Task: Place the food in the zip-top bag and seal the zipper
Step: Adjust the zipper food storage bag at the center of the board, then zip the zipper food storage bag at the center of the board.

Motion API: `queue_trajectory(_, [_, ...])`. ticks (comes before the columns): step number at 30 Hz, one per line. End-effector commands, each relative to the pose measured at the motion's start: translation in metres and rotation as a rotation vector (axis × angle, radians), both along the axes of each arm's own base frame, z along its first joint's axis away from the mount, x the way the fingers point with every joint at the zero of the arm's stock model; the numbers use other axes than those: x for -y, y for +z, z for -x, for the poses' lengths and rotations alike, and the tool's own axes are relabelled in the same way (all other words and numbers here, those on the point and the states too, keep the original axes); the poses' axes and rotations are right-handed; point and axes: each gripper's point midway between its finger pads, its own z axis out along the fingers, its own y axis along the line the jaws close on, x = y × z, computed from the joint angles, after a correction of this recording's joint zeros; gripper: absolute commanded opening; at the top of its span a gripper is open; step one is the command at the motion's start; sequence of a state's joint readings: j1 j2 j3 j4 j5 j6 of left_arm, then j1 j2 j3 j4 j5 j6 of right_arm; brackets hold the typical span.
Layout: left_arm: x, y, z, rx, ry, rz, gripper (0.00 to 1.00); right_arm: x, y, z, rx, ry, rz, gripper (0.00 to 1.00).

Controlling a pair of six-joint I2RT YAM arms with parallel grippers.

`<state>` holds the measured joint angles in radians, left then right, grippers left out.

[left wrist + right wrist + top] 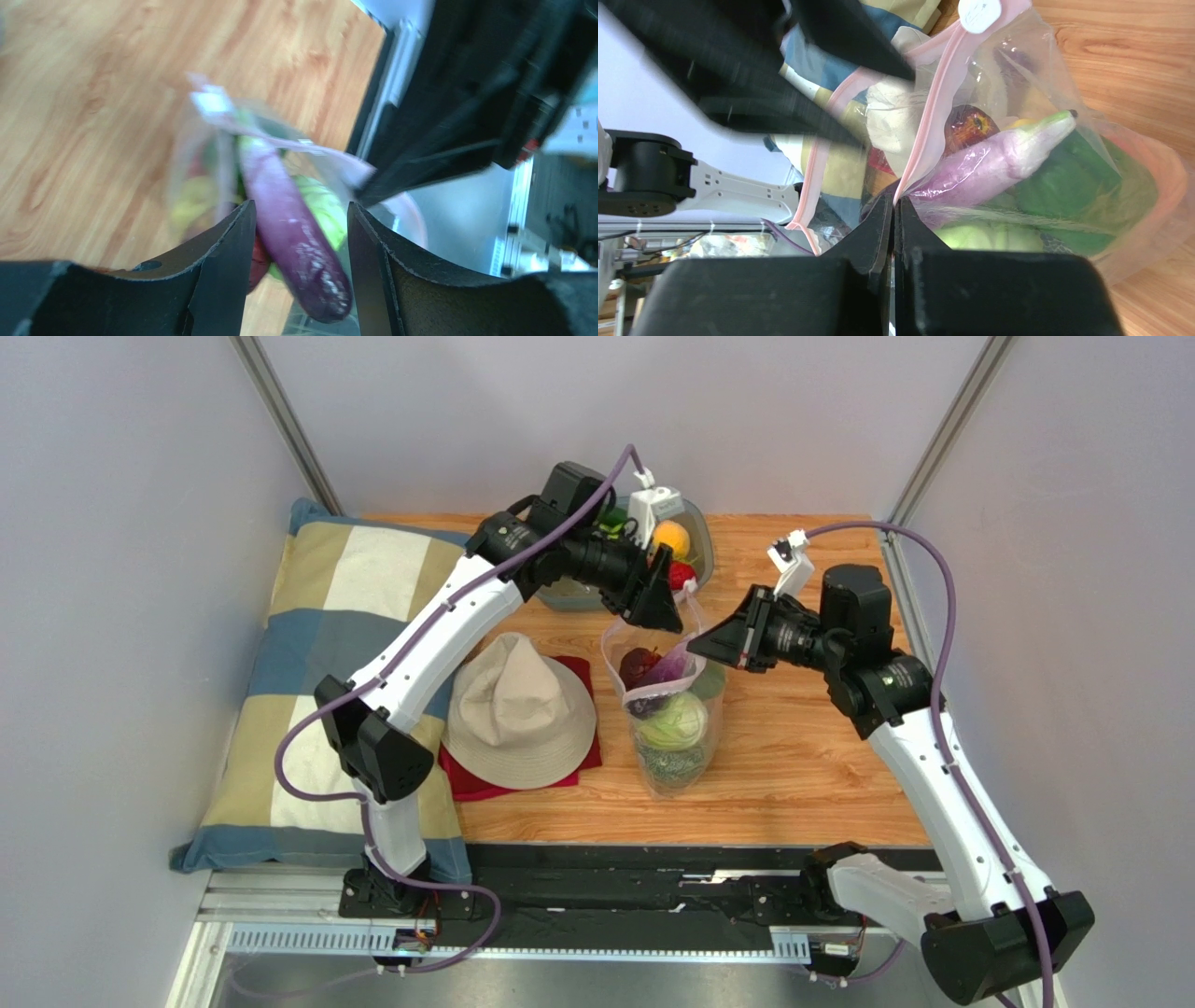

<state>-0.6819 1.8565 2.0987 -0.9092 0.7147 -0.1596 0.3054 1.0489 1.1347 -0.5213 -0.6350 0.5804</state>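
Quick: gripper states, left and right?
Left gripper: open; nothing between its fingers.
Right gripper: shut on the pink zipper strip of the clear plastic bag.

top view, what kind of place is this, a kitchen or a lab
Likely a robot test booth: plain grey walls, left arm and right arm bolted to a rail, plus a staged hat and pillow.

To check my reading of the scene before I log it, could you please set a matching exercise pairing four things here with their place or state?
1. eggplant
2. hat
3. right gripper
4. left gripper

A. open, over the zip-top bag
B. inside the bag
C. on the red cloth
D. shut on the zipper

Pairs: 1-B, 2-C, 3-D, 4-A
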Motion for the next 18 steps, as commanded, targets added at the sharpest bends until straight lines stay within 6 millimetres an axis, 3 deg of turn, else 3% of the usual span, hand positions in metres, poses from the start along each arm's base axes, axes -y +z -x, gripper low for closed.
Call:
queue_trajectory(1, [-0.031, 0.062, -0.036, 0.142, 0.185, 0.145, 0.59, 0.007, 0.014, 0.008, 0.132, 0.003, 0.027, 0.0])
queue_trajectory(3, [-0.037, 0.067, -0.045, 0.247, 0.218, 0.116, 0.73, 0.007, 0.009, 0.01, 0.137, 0.01, 0.037, 0.0])
queue_trajectory(5, [-0.037, 0.062, -0.047, 0.285, 0.215, 0.07, 0.85, 0.008, 0.006, 0.01, 0.147, 0.013, 0.041, 0.0])
queue_trajectory(7, [-0.03, 0.047, -0.053, 0.296, 0.199, 0.019, 0.89, 0.007, 0.006, 0.009, 0.16, 0.016, 0.041, 0.0])
queue_trajectory(8, [-0.028, 0.049, -0.053, 0.286, 0.201, 0.018, 0.99, 0.007, 0.007, 0.009, 0.163, 0.02, 0.04, 0.0])
queue_trajectory(9, [-0.021, 0.039, -0.056, 0.248, 0.186, 0.011, 0.99, 0.006, 0.007, 0.008, 0.165, 0.021, 0.039, 0.0])
queue_trajectory(14, [-0.002, 0.034, -0.041, 0.248, 0.071, 0.011, 0.97, 0.006, 0.012, 0.003, 0.192, 0.025, 0.051, 0.0])
queue_trajectory(16, [0.004, 0.023, -0.033, 0.276, 0.003, -0.013, 0.91, 0.006, 0.014, 0.002, 0.207, 0.026, 0.055, 0.0])
queue_trajectory(18, [0.002, 0.009, -0.035, 0.282, 0.0, -0.072, 0.79, 0.006, 0.016, 0.002, 0.215, 0.03, 0.06, 0.0])
